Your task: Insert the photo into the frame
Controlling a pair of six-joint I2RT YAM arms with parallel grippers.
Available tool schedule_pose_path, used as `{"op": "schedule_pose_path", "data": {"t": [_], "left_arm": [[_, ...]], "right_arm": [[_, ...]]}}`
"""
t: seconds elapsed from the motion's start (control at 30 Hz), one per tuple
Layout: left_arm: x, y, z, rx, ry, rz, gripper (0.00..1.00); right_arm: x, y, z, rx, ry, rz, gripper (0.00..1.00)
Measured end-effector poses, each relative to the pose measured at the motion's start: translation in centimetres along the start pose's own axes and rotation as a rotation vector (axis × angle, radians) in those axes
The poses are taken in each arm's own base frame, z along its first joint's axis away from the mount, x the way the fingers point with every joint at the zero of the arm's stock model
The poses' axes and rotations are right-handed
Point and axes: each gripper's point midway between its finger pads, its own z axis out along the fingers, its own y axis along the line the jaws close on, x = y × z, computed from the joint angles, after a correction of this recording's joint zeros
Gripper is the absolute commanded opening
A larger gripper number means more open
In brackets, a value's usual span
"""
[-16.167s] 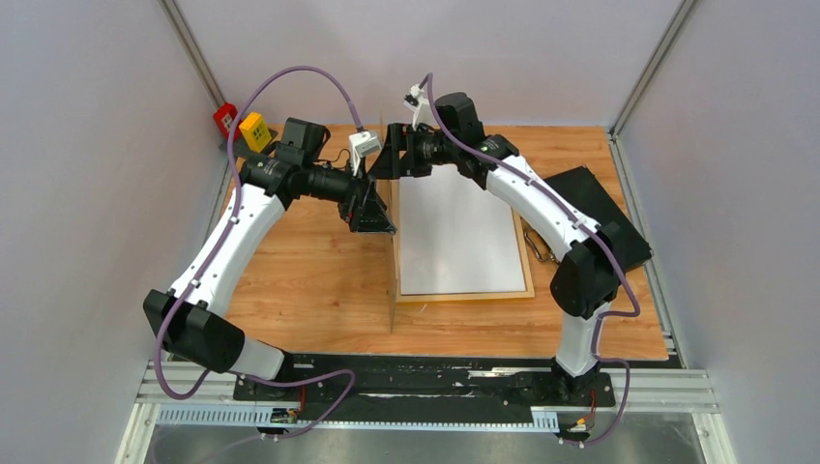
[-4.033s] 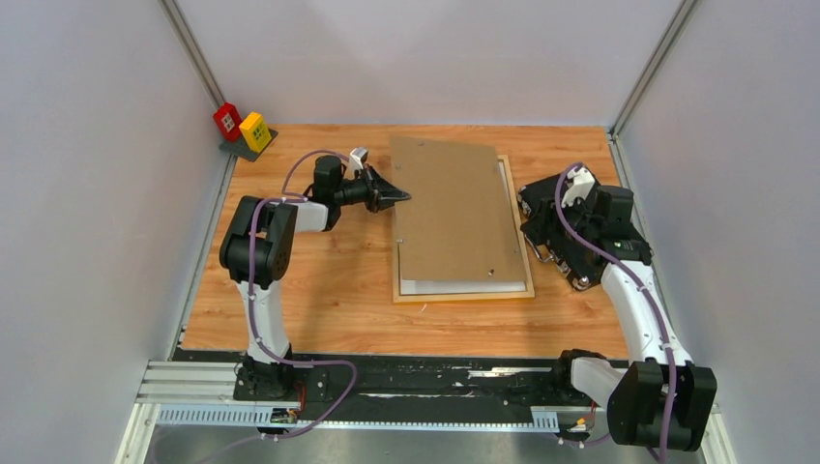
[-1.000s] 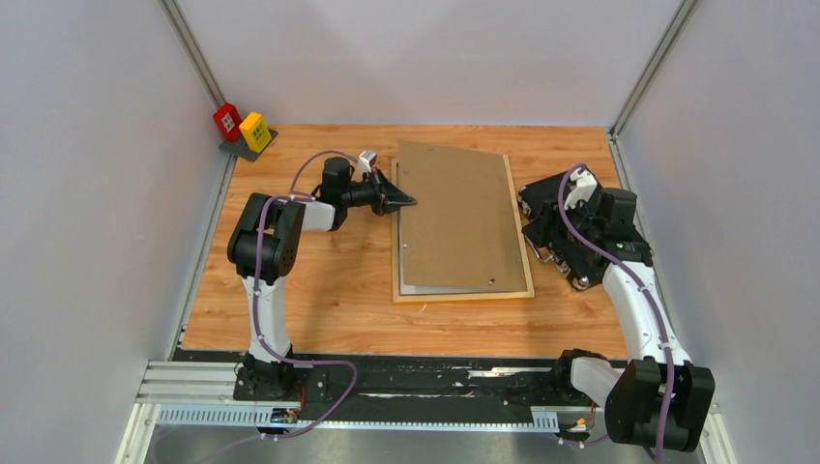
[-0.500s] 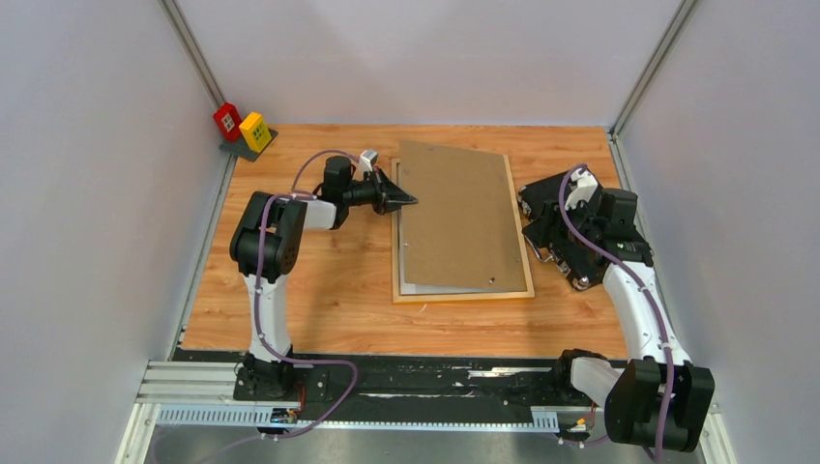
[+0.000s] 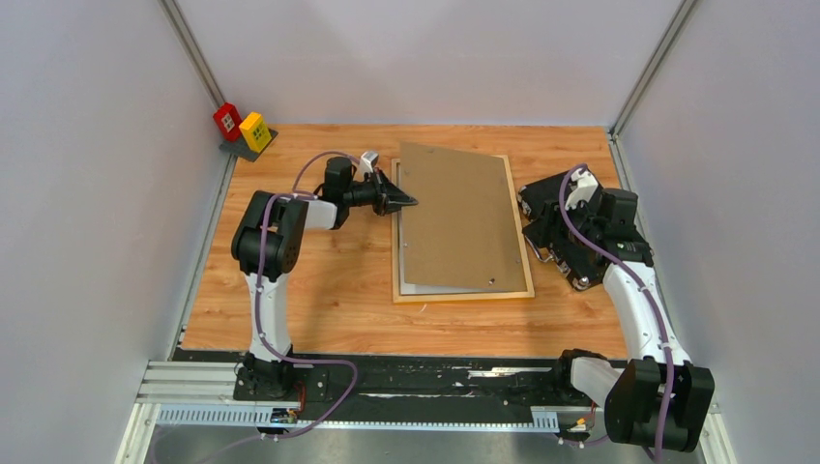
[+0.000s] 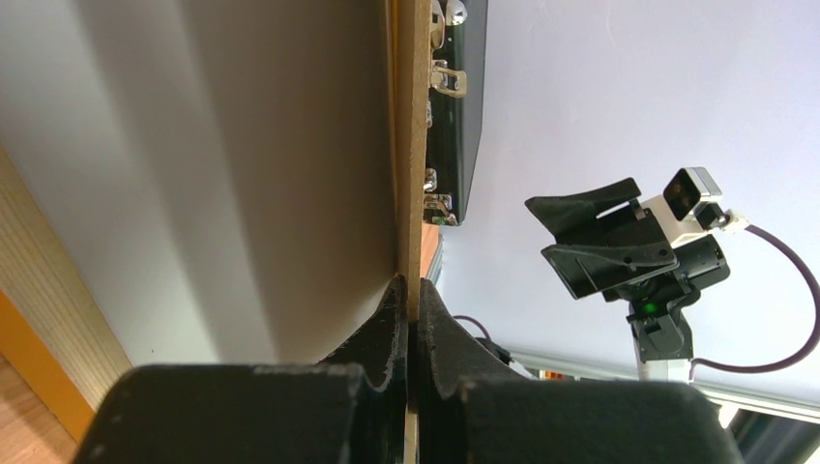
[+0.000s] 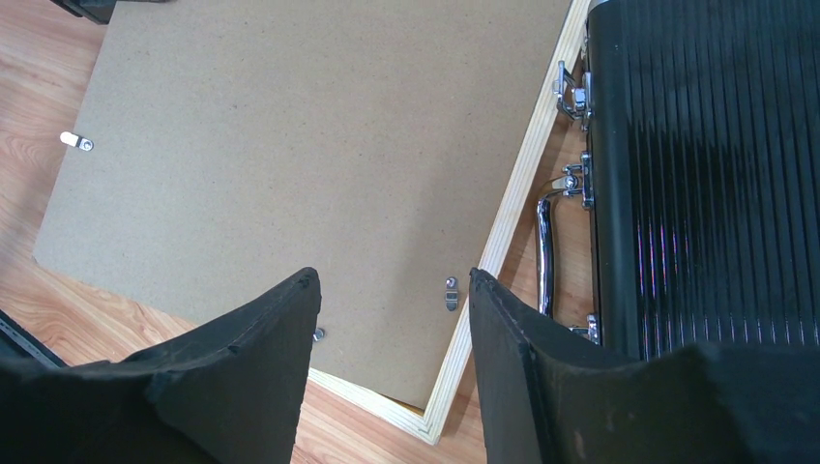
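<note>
The frame (image 5: 464, 293) lies flat in the middle of the worktop (image 5: 319, 280) with its light wood back up, and the photo (image 5: 425, 287) is inside it, white back up. Only a thin white strip of the photo shows along the near and left edges, because a brown hardboard panel (image 5: 454, 217) lies over it. The panel sits a little crooked, with its far left corner reaching past the frame's far rail. The left end effector (image 5: 404, 201) is clenched on the left edge of this panel, near its far end. In the left wrist view the two fingers (image 6: 387, 319) press together on the thin board (image 6: 411, 145), with the pale back of the photo (image 6: 193, 193) beside it and the wood of the frame (image 6: 39, 309) further out. The right end effector (image 5: 543, 228) is released and holds nothing. It hangs at the right of the frame, above the left part of a black case (image 5: 619, 242). In the right wrist view its jaws stand apart (image 7: 392, 280) over the panel's corner (image 7: 290, 145). Beside them are the frame's right rail (image 7: 512, 213), a small metal turn clip (image 7: 452, 292) and the case (image 7: 706, 145) with its metal handle (image 7: 541, 251). A red block (image 5: 227, 118) and a yellow block (image 5: 254, 130) stand at the far left corner of the worktop, well apart from the frame
</note>
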Motion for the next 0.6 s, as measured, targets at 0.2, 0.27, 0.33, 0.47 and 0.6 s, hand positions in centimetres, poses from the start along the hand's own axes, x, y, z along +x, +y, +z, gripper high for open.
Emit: {"op": "schedule_pose_path", "data": {"t": [0.2,0.27,0.33,0.47,0.6], "left_arm": [[-0.07,0.13,0.13,0.001,0.005,-0.002,0.00],[-0.07,0.13,0.13,0.001,0.005,-0.002,0.00],[-0.07,0.12,0.13,0.001,0.005,-0.001,0.00],[-0.07,0.14,0.13,0.001,0.005,-0.001,0.00],[-0.07,0.32,0.19,-0.001,0.006,-0.004,0.00]], "right_arm": [[-0.02,-0.14,-0.05,0.004,-0.002,0.002,0.57],[-0.02,-0.14,-0.06,0.004,-0.001,0.003,0.57],[-0.02,-0.13,-0.06,0.003,-0.001,0.003,0.57],[-0.02,-0.12,-0.06,0.002,-0.002,0.003,0.57],[-0.02,-0.11,-0.06,0.001,-0.002,0.003,0.57]]}}
